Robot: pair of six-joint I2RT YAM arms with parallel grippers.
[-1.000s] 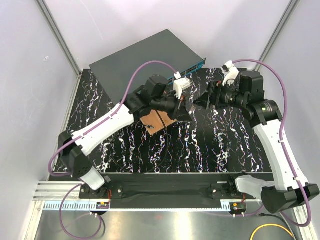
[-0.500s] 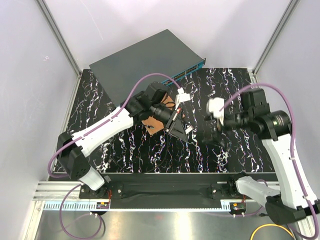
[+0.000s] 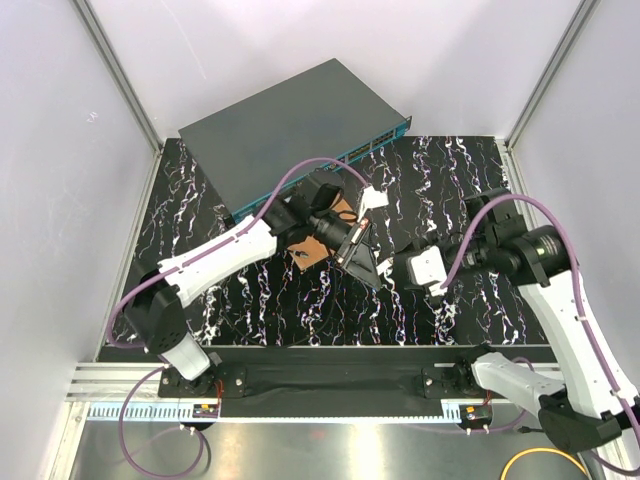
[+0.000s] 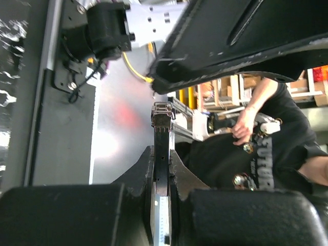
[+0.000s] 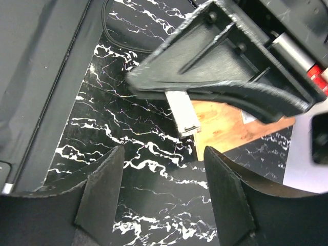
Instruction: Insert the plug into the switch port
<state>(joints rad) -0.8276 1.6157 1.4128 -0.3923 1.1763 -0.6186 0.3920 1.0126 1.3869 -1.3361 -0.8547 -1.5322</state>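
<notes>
One slim silver metal plug (image 4: 161,143) was gripped, well apart from the large flat dark grey metal switch (image 3: 290,125).
Nearest, the right gripper (image 5: 164,164) was spread wide and empty just beside the left gripper (image 3: 364,262), which was clamped on the plug, tip left protruding, presumably for entry into a port. Behind, a copper-brown board (image 3: 305,245) was laid on the black marbled table (image 3: 450,190). Farthest back, the switch's teal port face (image 3: 375,141) was turned toward the arms; the plug was judged to need turning toward it.

Copper-brown board (image 3: 312,247) on a black white-veined mat (image 3: 450,190), yellow cable (image 3: 540,453) at the near right corner.
</notes>
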